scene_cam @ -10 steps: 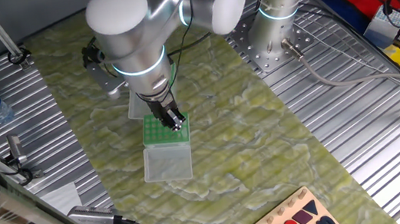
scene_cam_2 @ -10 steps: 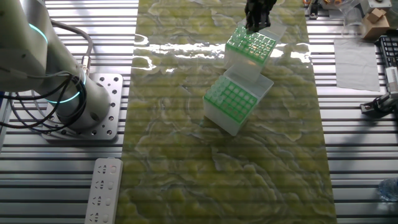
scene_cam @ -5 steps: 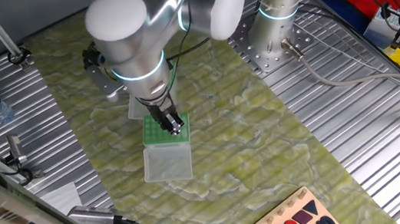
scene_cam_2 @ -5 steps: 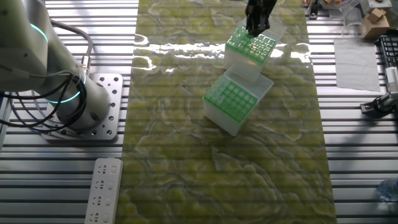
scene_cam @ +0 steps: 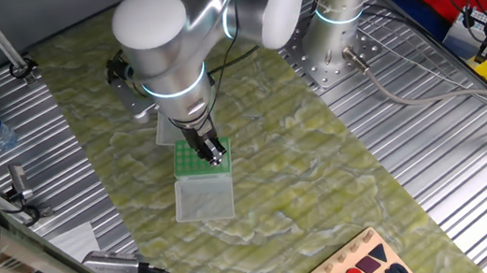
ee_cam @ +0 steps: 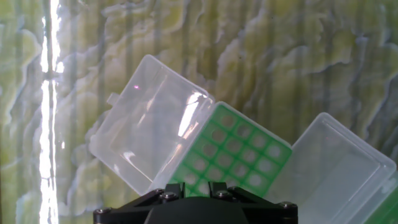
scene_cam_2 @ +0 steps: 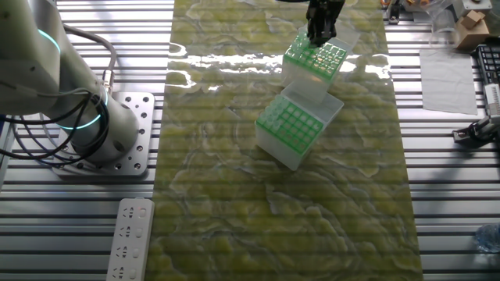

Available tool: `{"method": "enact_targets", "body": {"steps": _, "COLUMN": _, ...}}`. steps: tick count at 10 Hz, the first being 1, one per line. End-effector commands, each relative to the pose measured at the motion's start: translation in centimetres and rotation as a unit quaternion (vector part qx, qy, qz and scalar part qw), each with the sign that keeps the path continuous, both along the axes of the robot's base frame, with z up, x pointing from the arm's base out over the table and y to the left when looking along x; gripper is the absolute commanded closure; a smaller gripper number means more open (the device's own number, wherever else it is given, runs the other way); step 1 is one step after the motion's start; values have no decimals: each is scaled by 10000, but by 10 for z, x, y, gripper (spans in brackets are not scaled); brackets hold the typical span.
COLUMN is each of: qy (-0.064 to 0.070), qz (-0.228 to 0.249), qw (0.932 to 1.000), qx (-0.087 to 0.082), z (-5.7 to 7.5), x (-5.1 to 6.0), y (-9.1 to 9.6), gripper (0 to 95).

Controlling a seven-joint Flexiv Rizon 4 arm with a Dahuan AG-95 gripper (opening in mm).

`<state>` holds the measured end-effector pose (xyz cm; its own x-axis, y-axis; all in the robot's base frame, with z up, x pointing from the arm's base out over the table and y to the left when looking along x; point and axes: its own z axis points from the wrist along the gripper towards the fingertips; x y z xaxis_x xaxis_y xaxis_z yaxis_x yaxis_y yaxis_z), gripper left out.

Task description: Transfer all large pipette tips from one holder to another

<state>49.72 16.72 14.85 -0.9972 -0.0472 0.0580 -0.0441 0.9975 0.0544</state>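
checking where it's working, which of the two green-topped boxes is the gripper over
The gripper is over the green-topped box farther from the camera in the other fixed view; the second green-topped box sits nearer that camera, with nothing above it.

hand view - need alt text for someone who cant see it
Seen from above, a green-topped pipette tip box sits on a yellow-green marbled mat, its clear lid hinged open to the left. A second clear lid lies at right, and the dark gripper base fills the bottom edge.
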Motion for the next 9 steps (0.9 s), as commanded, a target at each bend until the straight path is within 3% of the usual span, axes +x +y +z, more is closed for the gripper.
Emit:
{"method": "enact_targets", "body": {"steps": 1, "qy": -29, "qz": 18, "qw": 10000, "qx": -1, "z": -1, "x": -4, "y": -1, "gripper": 760}}
{"method": "enact_targets", "body": {"steps": 5, "qy": -36, "qz": -37, "qw": 10000, "qx": -18, "z": -2, "x": -9, "y": -1, "gripper": 760}}
{"method": "enact_targets", "body": {"steps": 6, "qy": -35, "qz": -55, "qw": 10000, "qx": -19, "z": -1, "x": -9, "y": -1, "gripper": 950}}
{"method": "enact_targets", "body": {"steps": 9, "qy": -12, "qz": -41, "qw": 10000, "qx": -15, "z": 6, "x": -8, "y": -1, "gripper": 950}}
